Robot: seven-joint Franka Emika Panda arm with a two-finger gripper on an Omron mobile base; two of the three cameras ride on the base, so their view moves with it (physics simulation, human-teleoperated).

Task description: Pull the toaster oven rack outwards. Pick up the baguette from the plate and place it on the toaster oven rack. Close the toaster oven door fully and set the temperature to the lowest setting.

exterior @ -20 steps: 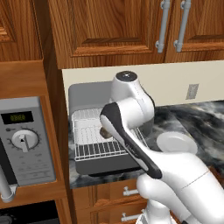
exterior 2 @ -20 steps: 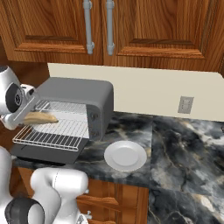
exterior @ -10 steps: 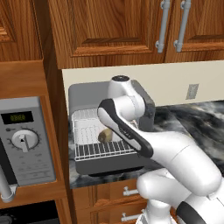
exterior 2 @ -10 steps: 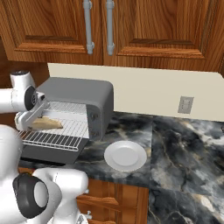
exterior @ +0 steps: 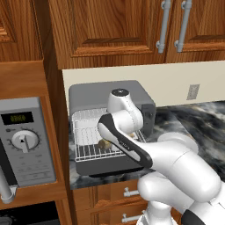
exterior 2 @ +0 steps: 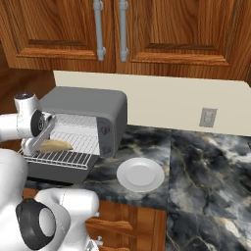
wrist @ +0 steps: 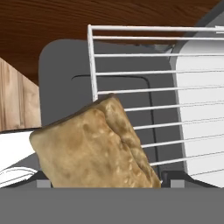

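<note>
**Baguette on the rack, pincer apart and backing clear**

The toaster oven (exterior 2: 83, 117) sits on the marble table (exterior 2: 206, 171) with its door (exterior: 110, 166) folded down and the rack (exterior 2: 61, 158) pulled out over it. The baguette (exterior 2: 55, 145) lies lengthwise on that rack, and the plate (exterior 2: 140, 174) stands bare to the right of the oven. In the hand view the loaf (wrist: 94, 146) sits close in front of the pincer (wrist: 105, 183), whose tips stand wide apart on either side of it, not pressing it. The step in hand seems to be the release: the arm should draw straight away from the bread without nudging it, and clear the rack wires and the door before reaching for the door edge.

Compared with a second ago, the loaf has gone from hanging in the pincer above the wires to lying flat on them, and the arm has swung lower and leftward; the plate and oven have not moved.
</note>
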